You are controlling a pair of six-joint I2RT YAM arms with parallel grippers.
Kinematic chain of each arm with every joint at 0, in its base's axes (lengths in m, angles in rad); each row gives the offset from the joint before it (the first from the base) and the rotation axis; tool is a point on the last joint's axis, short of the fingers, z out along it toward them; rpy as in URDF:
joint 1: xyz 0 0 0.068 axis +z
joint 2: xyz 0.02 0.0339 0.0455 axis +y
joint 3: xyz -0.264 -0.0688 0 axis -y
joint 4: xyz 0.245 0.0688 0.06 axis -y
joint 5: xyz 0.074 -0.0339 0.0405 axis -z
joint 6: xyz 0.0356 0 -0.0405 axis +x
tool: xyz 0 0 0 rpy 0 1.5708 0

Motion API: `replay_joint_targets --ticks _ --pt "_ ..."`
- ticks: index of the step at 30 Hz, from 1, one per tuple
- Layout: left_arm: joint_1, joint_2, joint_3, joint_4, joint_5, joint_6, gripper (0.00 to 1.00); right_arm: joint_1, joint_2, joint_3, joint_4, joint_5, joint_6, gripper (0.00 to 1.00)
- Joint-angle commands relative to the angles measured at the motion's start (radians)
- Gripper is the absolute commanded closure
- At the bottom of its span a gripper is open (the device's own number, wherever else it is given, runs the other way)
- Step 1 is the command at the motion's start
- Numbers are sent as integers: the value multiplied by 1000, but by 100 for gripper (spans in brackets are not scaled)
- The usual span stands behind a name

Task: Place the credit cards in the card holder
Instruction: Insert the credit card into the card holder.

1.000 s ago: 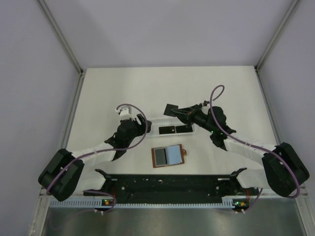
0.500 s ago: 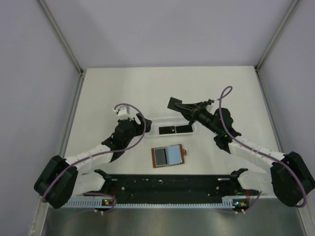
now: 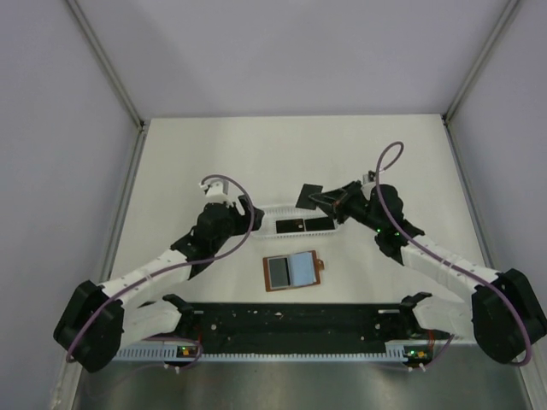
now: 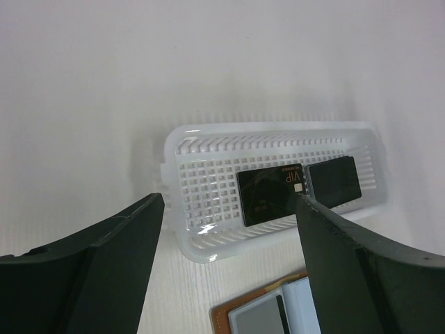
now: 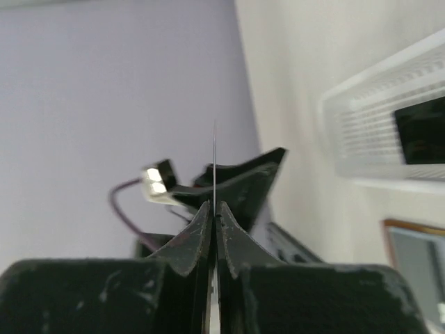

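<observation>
- One black credit card is held raised near the far side of the white slotted basket. It is pinched edge-on between the tightly closed fingers of the right gripper.
- Two more are laid flat, side by side, inside the basket: a marked card with a small light patch, and a plain card.
- The card holder is spread open on the table, bluish pockets up, between the basket and the arm bases.
- The left gripper is spread wide at the basket's left end, with nothing grasped.
</observation>
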Motion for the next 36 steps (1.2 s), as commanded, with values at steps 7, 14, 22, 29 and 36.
replay_joint_targets --ticks 7,14,22,29,36 --pt "-33 -74 57 -51 182 111 25 -5 -48 67 -545 100 -977 100" --pt "-213 -47 47 -45 79 110 33 -5 -184 52 -751 264 -1166 100" --pt "-302 33 17 78 116 84 100 -5 -404 -28 -702 191 -1136 100" --pt "-363 160 -12 231 177 62 100 129 -285 55 -685 186 -1044 100" --pt "-412 194 -29 271 165 39 100 277 -232 33 -617 252 -972 100"
